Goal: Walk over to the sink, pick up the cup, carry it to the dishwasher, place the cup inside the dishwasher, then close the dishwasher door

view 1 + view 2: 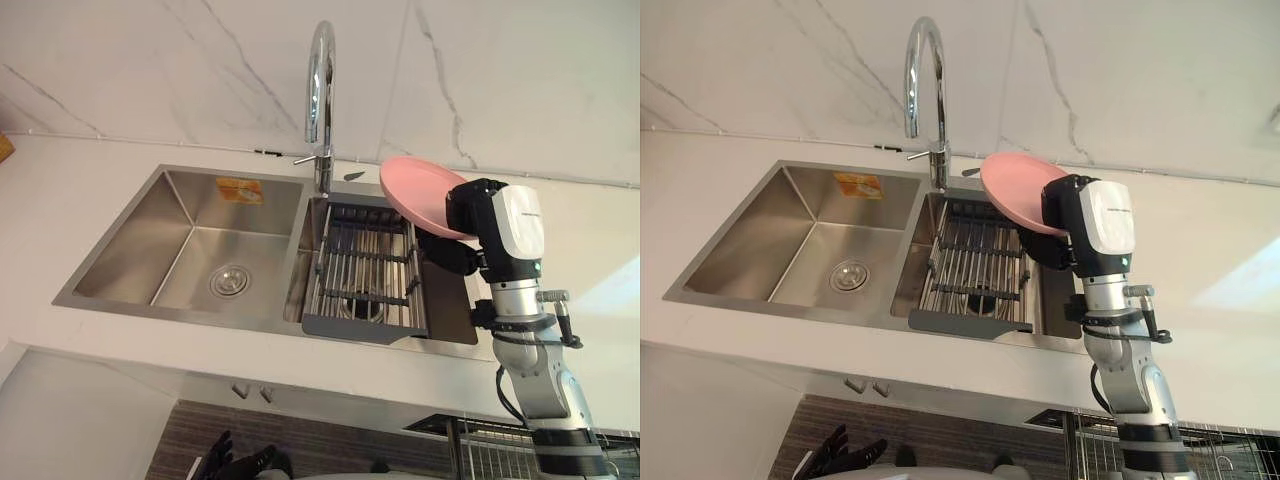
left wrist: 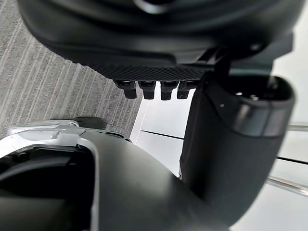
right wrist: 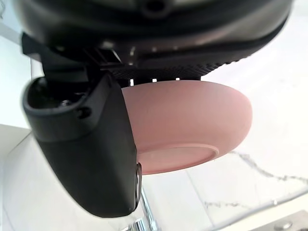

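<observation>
Your right hand (image 1: 466, 215) clasps the pink dish (image 1: 420, 195) above the rack (image 1: 365, 270) in the sink (image 1: 190, 250); your left hand (image 1: 840, 452) hangs low, fingers relaxed.

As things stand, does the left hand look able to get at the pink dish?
Probably not. The left hand hangs low, below the counter, while the pink dish is up over the right basin of the sink, gripped by the right hand.
</observation>
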